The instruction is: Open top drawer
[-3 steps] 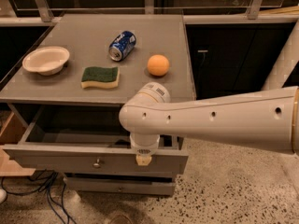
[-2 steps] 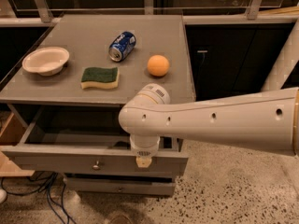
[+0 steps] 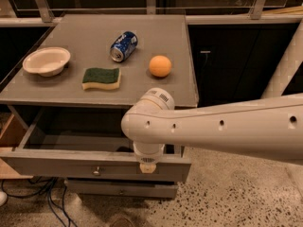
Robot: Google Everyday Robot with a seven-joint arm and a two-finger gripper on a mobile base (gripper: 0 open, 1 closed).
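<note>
The top drawer (image 3: 57,167) stands pulled out from under the grey tabletop, its long flat front toward the camera with a small round metal knob (image 3: 96,171) left of centre. Its shallow dark grey inside (image 3: 71,126) shows no contents. My white arm (image 3: 222,126) comes in from the right and bends down over the drawer's front edge. The gripper (image 3: 147,166) is at that front edge, right of the knob, mostly hidden beneath the round wrist joint.
On the tabletop (image 3: 180,86) lie a white bowl (image 3: 46,60), a green and yellow sponge (image 3: 101,78), a blue can on its side (image 3: 123,46) and an orange (image 3: 160,65). A narrower lower drawer front (image 3: 142,189) sits below. Cables (image 3: 42,197) trail on the floor at left.
The drawer front and knob have come slightly further out toward the camera, and the wrist has moved with them. The things on the tabletop have stayed put.
</note>
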